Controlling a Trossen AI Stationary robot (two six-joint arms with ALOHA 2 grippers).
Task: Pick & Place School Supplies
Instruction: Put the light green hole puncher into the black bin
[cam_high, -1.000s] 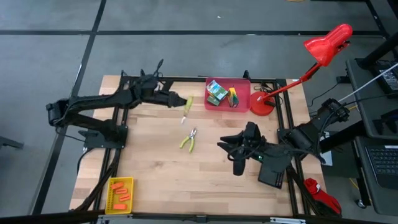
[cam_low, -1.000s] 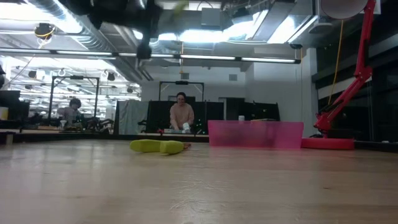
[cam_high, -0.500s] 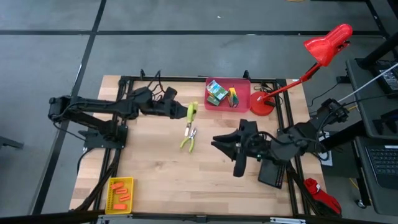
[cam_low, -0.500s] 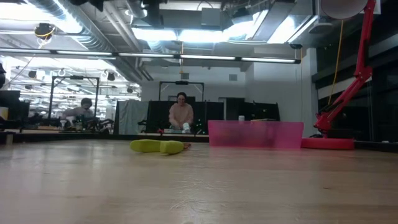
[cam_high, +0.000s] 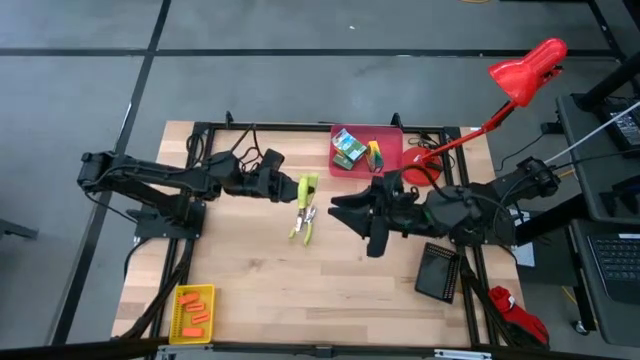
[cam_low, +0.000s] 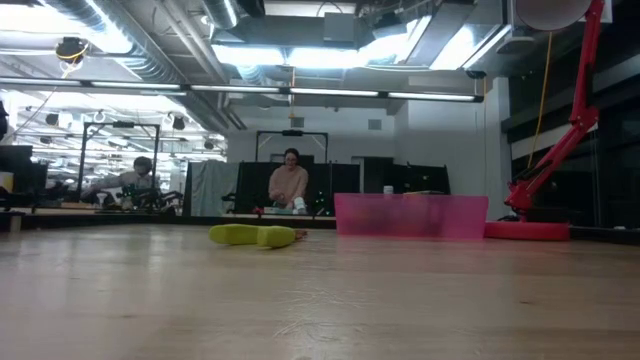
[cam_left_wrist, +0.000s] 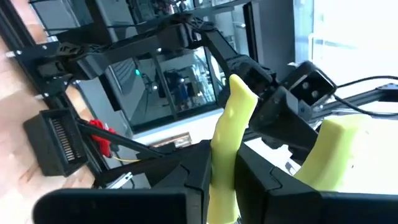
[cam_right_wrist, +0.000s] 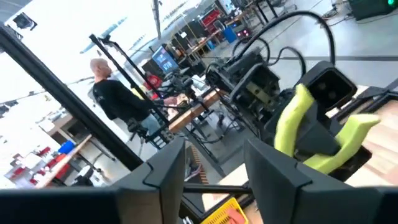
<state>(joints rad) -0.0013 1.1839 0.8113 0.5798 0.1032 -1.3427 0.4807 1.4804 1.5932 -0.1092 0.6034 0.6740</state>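
My left gripper (cam_high: 285, 187) (cam_left_wrist: 222, 168) is over the table's middle, shut on a pair of pliers (cam_high: 305, 190) with yellow-green handles. The second pliers (cam_high: 298, 231) (cam_low: 255, 235) lies flat on the wood just near of it. My right gripper (cam_high: 342, 208) (cam_right_wrist: 217, 168) is open, close to the right of the held pliers (cam_right_wrist: 298, 124) and facing it. Crayon boxes (cam_high: 348, 148) sit in the red bin (cam_high: 392, 158). Orange sticks (cam_high: 197, 318) lie in the yellow bin (cam_high: 180, 296). My left gripper pinches one yellow-green handle (cam_left_wrist: 225, 149) of the pliers between its two fingers, coming level from the table's left. The other handle (cam_left_wrist: 336, 149) stands free beside the fingers. The pliers is lifted clear of the table and does not show in the low view.
A black bin (cam_high: 438, 271) sits at the near right, nearer than my right arm. A red desk lamp's base (cam_high: 422, 168) stands beside the red bin (cam_low: 410, 215) at the far right. Bare wood lies toward the near edge. People sit in the room beyond.
My left gripper has carried the pliers from the far edge toward the table's middle, stopping over the second pliers. My right gripper has moved toward the far left, toward the held pliers, uncovering the black bin. The pliers on the table has kept still.
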